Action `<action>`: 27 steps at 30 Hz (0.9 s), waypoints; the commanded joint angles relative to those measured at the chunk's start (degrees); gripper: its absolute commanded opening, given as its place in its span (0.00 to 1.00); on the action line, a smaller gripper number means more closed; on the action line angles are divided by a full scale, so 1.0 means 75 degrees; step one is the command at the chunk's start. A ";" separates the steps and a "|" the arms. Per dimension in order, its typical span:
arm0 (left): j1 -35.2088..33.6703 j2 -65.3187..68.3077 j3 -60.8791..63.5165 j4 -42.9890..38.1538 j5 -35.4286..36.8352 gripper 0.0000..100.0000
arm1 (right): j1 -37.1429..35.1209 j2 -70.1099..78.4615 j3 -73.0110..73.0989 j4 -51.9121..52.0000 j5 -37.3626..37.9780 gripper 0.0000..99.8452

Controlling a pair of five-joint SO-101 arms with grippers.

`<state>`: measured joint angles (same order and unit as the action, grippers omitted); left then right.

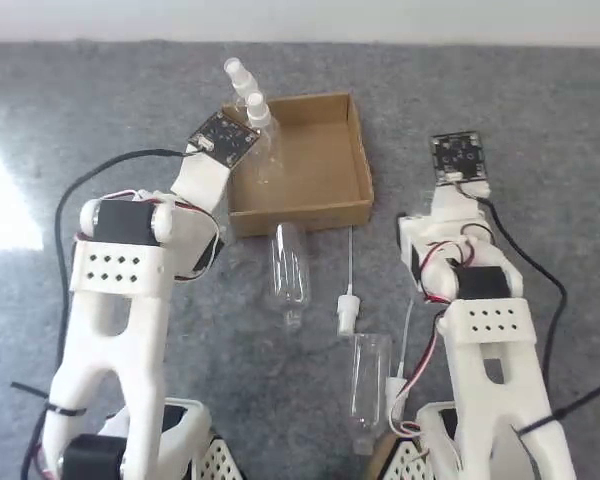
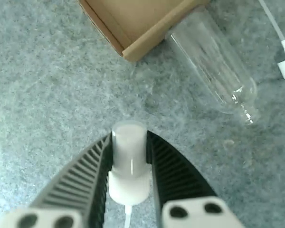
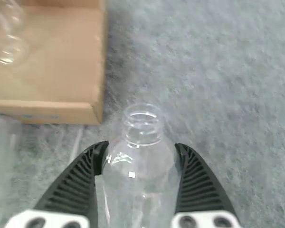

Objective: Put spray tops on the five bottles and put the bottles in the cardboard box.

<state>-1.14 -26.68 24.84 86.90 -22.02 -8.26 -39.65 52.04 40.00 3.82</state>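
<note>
My left gripper (image 2: 128, 137) is shut on a white spray top (image 2: 129, 164), held above the grey mat near the front corner of the cardboard box (image 2: 133, 28). A clear open-necked bottle (image 3: 140, 156) stands between the fingers of my right gripper (image 3: 140, 148), which is shut on it, just right of the box (image 3: 47, 61). In the high view the left arm (image 1: 205, 180) is at the box's (image 1: 310, 215) left front corner and the right arm (image 1: 455, 200) is right of it. Two capped bottles (image 1: 257, 110) stand at the box's far left corner.
One uncapped bottle (image 1: 287, 268) lies in front of the box, another (image 1: 370, 385) nearer the arm bases. A loose spray top with its long tube (image 1: 348, 305) lies between them. Grey mat stretches open to the far right and far left.
</note>
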 commanded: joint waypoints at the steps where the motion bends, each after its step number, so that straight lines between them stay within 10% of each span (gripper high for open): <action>1: -0.0035 -0.0375 -0.0428 0.0070 0.0129 0.01 | -0.0369 -0.0346 -0.0762 -0.0170 0.0199 0.03; 27: 0.0047 -0.2204 -0.1330 -0.1008 0.3247 0.01 | -0.2034 -0.2268 -0.0445 -0.0393 0.0152 0.03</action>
<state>-0.97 -41.10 18.15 82.68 -1.71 -23.38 -54.33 49.14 38.33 4.35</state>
